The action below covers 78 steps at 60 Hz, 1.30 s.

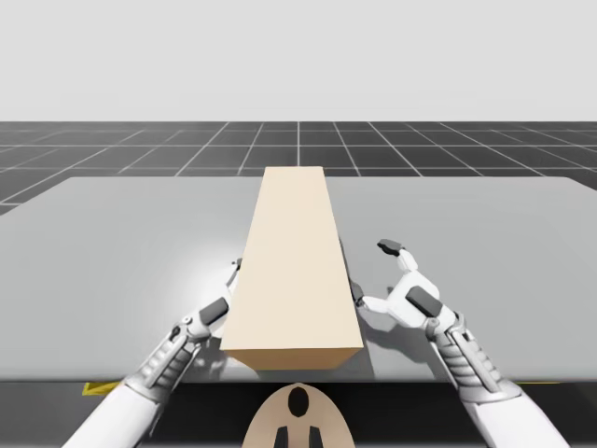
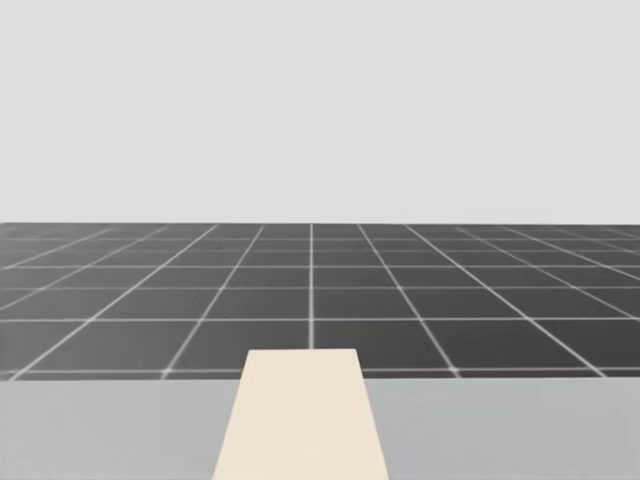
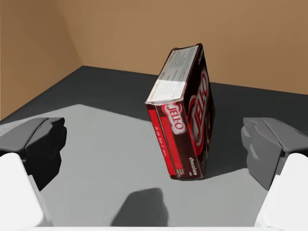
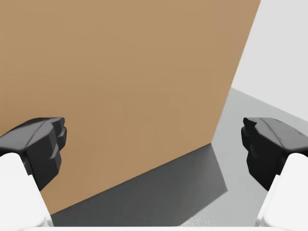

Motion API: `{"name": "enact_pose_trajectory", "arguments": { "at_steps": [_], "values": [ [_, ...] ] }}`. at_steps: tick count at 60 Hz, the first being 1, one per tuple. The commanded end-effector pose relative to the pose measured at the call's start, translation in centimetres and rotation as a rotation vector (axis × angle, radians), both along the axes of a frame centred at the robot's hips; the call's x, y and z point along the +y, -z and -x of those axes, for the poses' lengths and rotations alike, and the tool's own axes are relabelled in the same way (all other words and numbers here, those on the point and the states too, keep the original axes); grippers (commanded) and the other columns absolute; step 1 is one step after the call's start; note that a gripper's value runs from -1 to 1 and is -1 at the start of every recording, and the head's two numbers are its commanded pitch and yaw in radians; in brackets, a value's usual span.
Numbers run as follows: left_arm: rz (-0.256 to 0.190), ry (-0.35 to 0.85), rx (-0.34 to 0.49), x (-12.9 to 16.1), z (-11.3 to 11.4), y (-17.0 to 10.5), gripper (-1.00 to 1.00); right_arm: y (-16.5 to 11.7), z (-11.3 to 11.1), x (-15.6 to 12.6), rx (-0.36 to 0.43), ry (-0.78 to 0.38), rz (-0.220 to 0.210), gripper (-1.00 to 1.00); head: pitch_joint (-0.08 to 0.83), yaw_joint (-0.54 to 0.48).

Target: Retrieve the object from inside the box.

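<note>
Both sets of fingers are spread wide, gripping nothing. Left gripper (image 3: 155,139) is inside the tan box (image 1: 294,261); dark red carton (image 3: 185,113) stands tilted just ahead, between the fingers, untouched. Right gripper (image 1: 375,273) sits beside the box's outer right wall near the table (image 1: 112,261) front edge, probably to brace it.

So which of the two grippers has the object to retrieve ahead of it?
The left gripper: the tilted dark red box stands ahead of its open fingers, inside the tan box. The right gripper faces the outer wall.
</note>
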<state>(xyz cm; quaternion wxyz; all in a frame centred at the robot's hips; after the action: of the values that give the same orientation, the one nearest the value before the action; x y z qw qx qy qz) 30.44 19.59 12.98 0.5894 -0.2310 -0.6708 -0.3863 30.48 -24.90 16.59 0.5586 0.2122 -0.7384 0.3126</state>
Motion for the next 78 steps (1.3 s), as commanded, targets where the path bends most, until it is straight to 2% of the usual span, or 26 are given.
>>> {"name": "enact_pose_trajectory", "arguments": {
  "at_steps": [1, 12, 26, 33, 39, 41, 42, 43, 44, 45, 57, 65, 78],
  "values": [
    [0.024, 0.08, 0.051, -1.4, -1.2, 0.3, -1.0, 0.0, 0.2, 0.1, -0.013, -0.017, 0.008, -1.0, 0.018, -0.01],
    [0.04, 0.163, 0.092, -2.4, -3.1, 0.8, -1.0, 0.0, 0.3, 0.2, -0.025, -0.024, 0.016, -1.0, 0.027, 0.0],
    [0.027, 0.241, 0.124, -4.0, -4.8, 1.3, -1.0, 0.1, 0.4, 0.3, -0.032, -0.033, 0.02, -1.0, 0.04, 0.0],
    [0.023, 0.277, 0.158, -4.5, -5.5, 1.5, -1.0, 0.1, 0.4, 0.4, -0.036, -0.032, 0.025, -1.0, 0.047, 0.0],
    [0.017, 0.314, 0.224, -4.8, -5.7, 2.2, -0.97, 0.1, 0.4, 0.4, -0.037, -0.03, 0.028, -1.0, 0.052, 0.0],
    [0.01, 0.319, 0.234, -4.9, -5.6, 2.4, -0.56, 0.1, 0.5, 0.4, -0.037, -0.029, 0.029, -1.0, 0.052, 0.0],
    [0.005, 0.328, 0.243, -4.9, -5.6, 2.5, -0.02, 0.1, 0.5, 0.4, -0.038, -0.029, 0.029, -1.0, 0.053, -0.01],
    [0.0, 0.331, 0.246, -4.8, -5.5, 2.6, 0.24, 0.1, 0.5, 0.4, -0.038, -0.029, 0.029, -1.0, 0.053, -0.01],
    [-0.003, 0.333, 0.246, -4.8, -5.6, 2.6, 0.76, 0.1, 0.5, 0.4, -0.038, -0.028, 0.03, -1.0, 0.054, -0.01],
    [-0.006, 0.339, 0.253, -4.8, -5.5, 2.8, 0.94, 0.1, 0.5, 0.4, -0.038, -0.026, 0.031, -1.0, 0.054, -0.01],
    [0.001, 0.325, 0.256, -3.8, -5.6, 2.2, 1.0, 0.0, 0.5, 0.3, -0.04, -0.025, 0.029, -1.0, 0.052, -0.01],
    [0.012, 0.272, 0.232, -1.2, -5.5, 1.1, 1.0, 0.0, 0.5, 0.2, -0.043, -0.025, 0.027, -1.0, 0.05, -0.01],
    [0.037, 0.153, 0.191, 4.8, -4.2, -0.1, 1.0, -0.1, 0.4, 0.1, -0.044, -0.024, 0.026, -1.0, 0.049, -0.01]
  ]
}}
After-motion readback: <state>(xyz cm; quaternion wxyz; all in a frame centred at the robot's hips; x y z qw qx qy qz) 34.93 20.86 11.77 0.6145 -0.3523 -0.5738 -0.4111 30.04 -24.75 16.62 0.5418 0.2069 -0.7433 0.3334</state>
